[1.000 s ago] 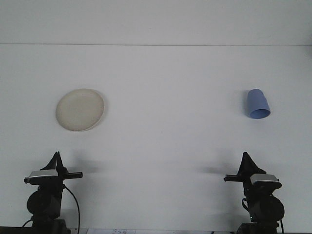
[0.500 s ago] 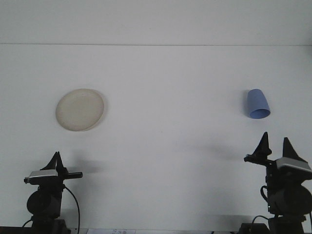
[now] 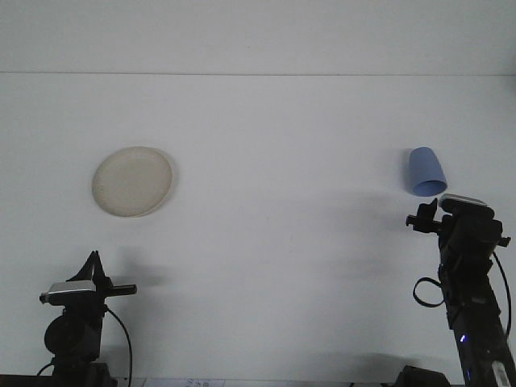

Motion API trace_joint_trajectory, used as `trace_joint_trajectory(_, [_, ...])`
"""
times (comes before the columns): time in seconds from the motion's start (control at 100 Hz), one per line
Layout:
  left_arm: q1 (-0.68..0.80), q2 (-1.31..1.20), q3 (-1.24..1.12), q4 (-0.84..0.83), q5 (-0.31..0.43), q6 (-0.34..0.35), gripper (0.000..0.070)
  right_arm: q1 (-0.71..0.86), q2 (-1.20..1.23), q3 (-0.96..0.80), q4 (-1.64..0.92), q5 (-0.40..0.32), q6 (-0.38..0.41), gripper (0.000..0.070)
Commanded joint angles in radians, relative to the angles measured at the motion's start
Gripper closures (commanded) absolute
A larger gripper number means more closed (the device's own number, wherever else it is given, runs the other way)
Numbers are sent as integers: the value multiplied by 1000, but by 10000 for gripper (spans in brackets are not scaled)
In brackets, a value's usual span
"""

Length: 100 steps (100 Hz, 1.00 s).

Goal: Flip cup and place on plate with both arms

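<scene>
A pale blue cup (image 3: 425, 172) rests on the white table at the right, its wide rim end toward me and its narrow end away. A cream round plate (image 3: 132, 181) lies flat at the left. My right gripper (image 3: 451, 210) is stretched forward just in front of the cup's rim and slightly to its right. It looks open, with one finger showing left of the wrist and the other hidden behind the wrist housing. It holds nothing. My left gripper (image 3: 95, 263) is shut and empty, low at the front left, well in front of the plate.
The white table (image 3: 274, 185) spreads between plate and cup. Its far edge meets a white wall at the back. The arms come in at the bottom corners, with cables hanging beside each.
My right arm has swung right and reached forward, from the front edge up to just before the cup. Its gripper opened on the way. The left arm, cup and plate have not moved.
</scene>
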Motion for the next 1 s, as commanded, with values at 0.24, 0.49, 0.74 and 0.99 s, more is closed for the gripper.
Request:
trace_joint_trajectory(0.24, [0,-2,-19,13,2,-5,686,-137,324,13,234,-153,-126,211])
trace_joint_trajectory(0.49, [0,-2,-19,13,2,-5,686,-185,507,14,485,-263,-142,212])
trace_joint_trajectory(0.74, [0,-2,-19,13,2,-5,686,-187,663,44,665,-306,-143,224])
trace_joint_trajectory(0.99, [0,-2,-19,13,2,-5,686,-196,791,161,673,-351,-146,242])
